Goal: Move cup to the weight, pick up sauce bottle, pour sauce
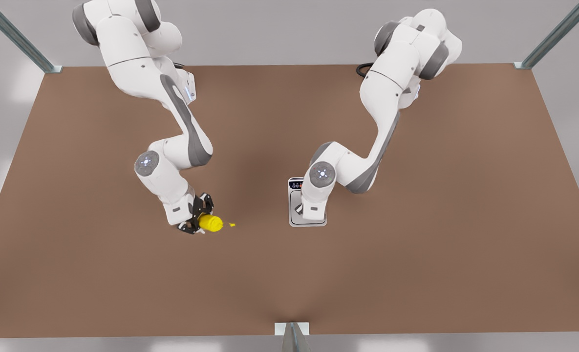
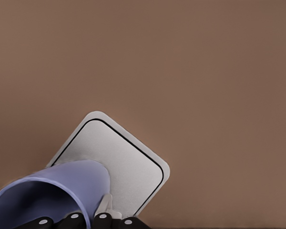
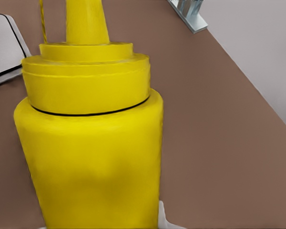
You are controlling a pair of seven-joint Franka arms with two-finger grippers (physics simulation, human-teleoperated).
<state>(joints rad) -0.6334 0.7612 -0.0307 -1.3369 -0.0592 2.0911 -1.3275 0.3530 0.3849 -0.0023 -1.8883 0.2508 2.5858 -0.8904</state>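
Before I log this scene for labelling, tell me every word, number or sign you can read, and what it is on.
No text can be read.
Kitchen scale: small marks on its black button strip, too small to read.
Yellow sauce bottle, held by the right pincer: no label.
Lavender cup, at the left pincer over the scale: no print.

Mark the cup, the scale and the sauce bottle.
cup (image 2: 62, 183), left wrist view, outer wall near the rim.
scale (image 2: 119, 160), left wrist view, bare platform.
sauce bottle (image 3: 90, 162), right wrist view, body below the cap.
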